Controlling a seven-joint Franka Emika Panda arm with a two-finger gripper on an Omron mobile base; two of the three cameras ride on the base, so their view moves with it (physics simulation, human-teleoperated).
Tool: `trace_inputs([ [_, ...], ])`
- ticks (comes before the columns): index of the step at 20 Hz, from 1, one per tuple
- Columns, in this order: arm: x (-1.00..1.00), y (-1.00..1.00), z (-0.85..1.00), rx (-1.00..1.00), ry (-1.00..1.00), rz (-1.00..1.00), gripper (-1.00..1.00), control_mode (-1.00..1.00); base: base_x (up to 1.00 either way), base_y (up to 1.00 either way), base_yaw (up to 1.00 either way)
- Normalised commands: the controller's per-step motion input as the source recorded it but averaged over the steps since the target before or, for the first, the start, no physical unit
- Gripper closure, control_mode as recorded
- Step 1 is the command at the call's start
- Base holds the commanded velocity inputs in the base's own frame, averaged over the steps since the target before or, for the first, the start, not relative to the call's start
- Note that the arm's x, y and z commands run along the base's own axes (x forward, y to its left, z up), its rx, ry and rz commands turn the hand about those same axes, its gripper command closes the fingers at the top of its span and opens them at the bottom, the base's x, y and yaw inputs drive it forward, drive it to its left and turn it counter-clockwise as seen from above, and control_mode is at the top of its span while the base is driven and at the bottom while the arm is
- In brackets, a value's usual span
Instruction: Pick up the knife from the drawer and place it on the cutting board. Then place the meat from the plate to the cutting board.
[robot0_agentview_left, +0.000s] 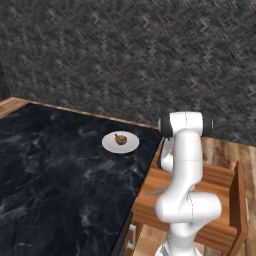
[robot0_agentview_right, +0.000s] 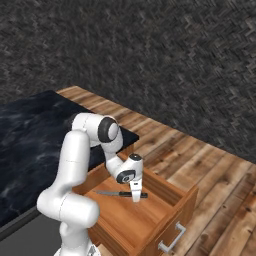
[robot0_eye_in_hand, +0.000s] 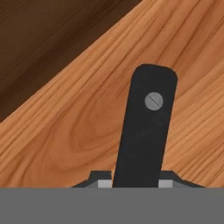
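Black marble counter (robot0_agentview_left: 55, 170) takes up the left side, wood floor (robot0_agentview_right: 220, 170) beyond it to the right. Drawer (robot0_agentview_right: 150, 220) of reddish-brown wood is pulled out from under the counter edge, front panel with a metal handle (robot0_agentview_right: 172, 239) facing away from the counter. White arm bends down into the drawer. White plate (robot0_agentview_left: 120, 142) sits on the counter near the edge, well apart from the drawer contents, meat (robot0_agentview_left: 120, 138) on its middle. Knife (robot0_agentview_right: 117, 194) lies flat on the drawer floor, grey blade pointing toward the counter side. Gripper (robot0_agentview_right: 136, 196) is clamped onto the knife's dark handle (robot0_eye_in_hand: 146, 127); hand view has the handle between the fingertips (robot0_eye_in_hand: 104, 183), rivet showing.
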Motion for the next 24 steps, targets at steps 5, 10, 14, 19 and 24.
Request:
trace_inputs([
  [5,-0.05,-0.09,-0.23,0.00,-0.10,-0.07,1.00,-1.00,0.00,0.00,0.00],
  [10,-0.02,-0.03,0.03,0.00,0.00,-0.08,1.00,-1.00,0.00,0.00,0.00],
  [14,-0.01,-0.24,0.35,0.01,0.01,-0.06,1.00,-1.00,0.00,0.00,0.00],
  [19,-0.03,-0.39,0.92,0.07,0.20,-0.02,1.00,-1.00,0.00,0.00,0.00],
  [24,-0.06,-0.35,1.00,0.05,0.25,-0.01,1.00,-1.00,0.00,0.00,0.00],
])
